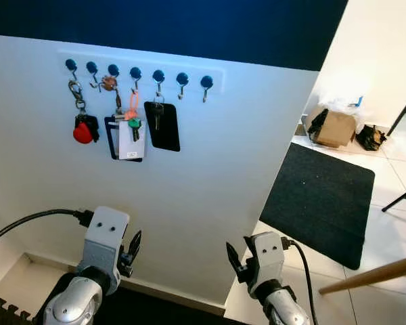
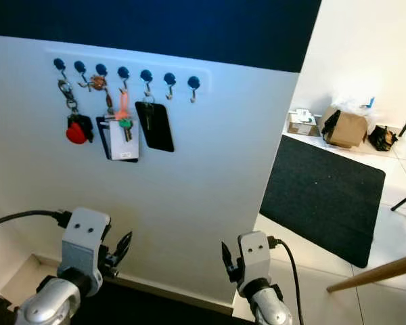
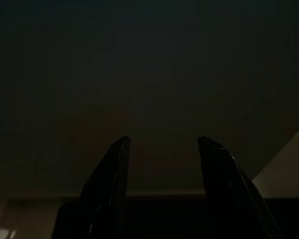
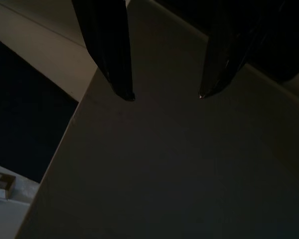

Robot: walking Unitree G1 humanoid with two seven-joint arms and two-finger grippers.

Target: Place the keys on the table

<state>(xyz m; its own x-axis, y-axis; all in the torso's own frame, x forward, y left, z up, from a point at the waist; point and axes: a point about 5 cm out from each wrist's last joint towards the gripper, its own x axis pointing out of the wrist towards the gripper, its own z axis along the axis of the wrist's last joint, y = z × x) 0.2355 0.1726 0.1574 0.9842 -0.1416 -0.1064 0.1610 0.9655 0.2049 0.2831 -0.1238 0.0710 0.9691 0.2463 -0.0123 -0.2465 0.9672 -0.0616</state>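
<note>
Left eye view: keys on orange and green tags (image 1: 132,120) hang from the white wall rack of blue-knobbed hooks (image 1: 137,73), above and far of the left tool (image 1: 132,252), which is nearer than the right tool (image 1: 238,261); both spread, empty.

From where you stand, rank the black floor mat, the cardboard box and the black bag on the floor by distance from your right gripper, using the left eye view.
From the right gripper:
1. Black floor mat, just right and ahead on the tiles.
2. Cardboard box, beyond the mat's far edge.
3. Black bag, right of the box, slightly farther.
</note>
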